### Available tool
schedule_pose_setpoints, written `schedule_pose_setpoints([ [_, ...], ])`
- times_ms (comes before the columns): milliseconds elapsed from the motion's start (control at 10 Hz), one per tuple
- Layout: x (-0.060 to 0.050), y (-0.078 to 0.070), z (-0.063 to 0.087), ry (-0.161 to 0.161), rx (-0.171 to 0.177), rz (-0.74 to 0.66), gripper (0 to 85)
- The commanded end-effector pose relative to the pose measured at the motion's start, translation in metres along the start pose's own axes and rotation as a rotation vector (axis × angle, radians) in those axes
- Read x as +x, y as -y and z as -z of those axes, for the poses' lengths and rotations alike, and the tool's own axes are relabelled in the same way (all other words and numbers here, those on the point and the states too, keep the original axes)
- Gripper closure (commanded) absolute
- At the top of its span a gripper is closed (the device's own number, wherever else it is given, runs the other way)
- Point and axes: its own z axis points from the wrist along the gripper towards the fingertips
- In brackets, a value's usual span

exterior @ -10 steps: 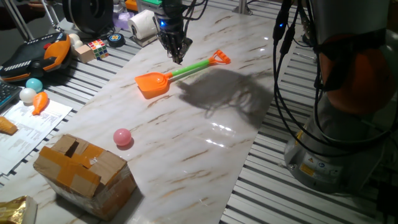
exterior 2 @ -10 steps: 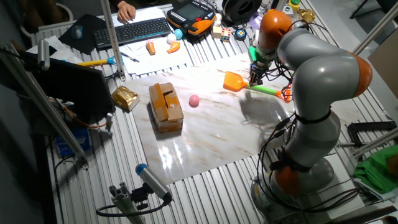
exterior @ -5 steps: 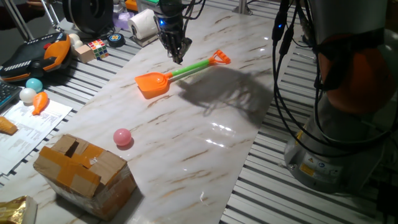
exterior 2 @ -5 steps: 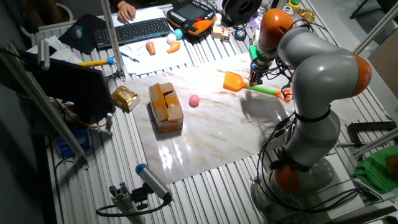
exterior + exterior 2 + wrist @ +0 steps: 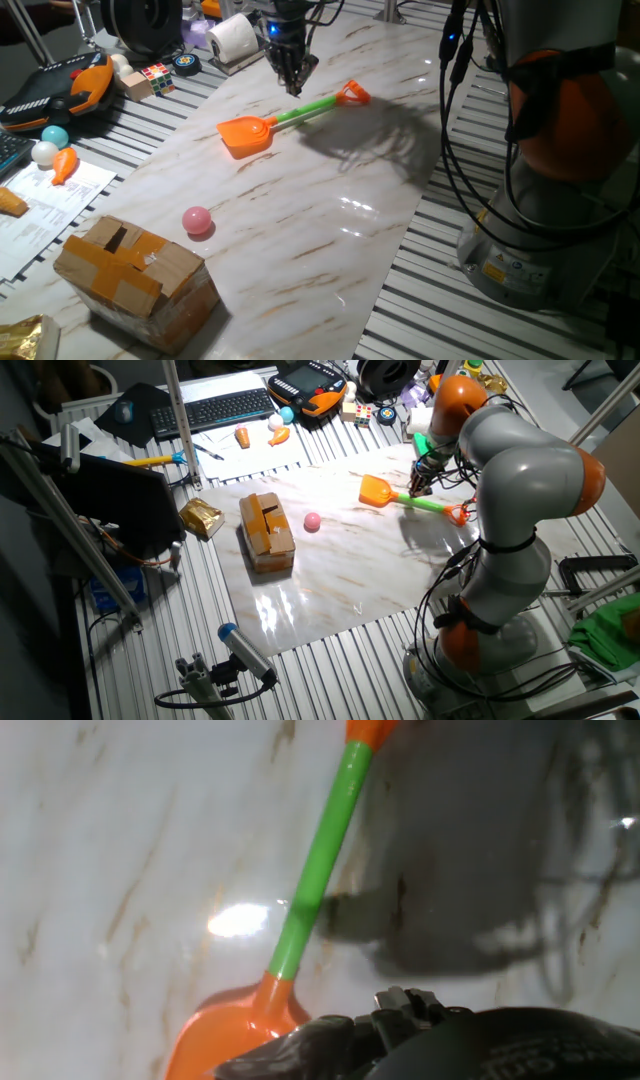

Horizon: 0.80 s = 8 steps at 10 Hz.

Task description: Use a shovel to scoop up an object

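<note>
Tool (image 5: 297,88) hovering just above green shaft of shovel (image 5: 285,119), jaws shut and empty; shovel flat on bench (image 5: 330,220), long axis blade-to-handle, blade end nearer pink ball (image 5: 197,220), well apart.

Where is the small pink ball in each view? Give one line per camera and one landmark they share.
One fixed view: the small smooth pink ball sits lower left on the marble board, near the taped cardboard box.
The other fixed view: mid-board, right of the box.
Hand view: not in it.
Shared landmark: the orange and green plastic toy shovel.
</note>
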Motion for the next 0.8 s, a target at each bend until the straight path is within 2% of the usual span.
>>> schedule_pose_setpoints([
  [0, -0.004, 0.0, -0.002, -0.003, -0.009, -0.017, 84.3],
  [100, -0.006, -0.001, -0.002, -0.007, -0.021, -0.03, 84.3],
  [300, -0.013, -0.004, 0.002, -0.039, -0.014, -0.077, 84.3],
  [500, -0.018, -0.003, 0.0, -0.029, -0.021, -0.087, 84.3],
  [700, -0.023, -0.005, -0.006, -0.041, -0.02, -0.096, 84.3],
])
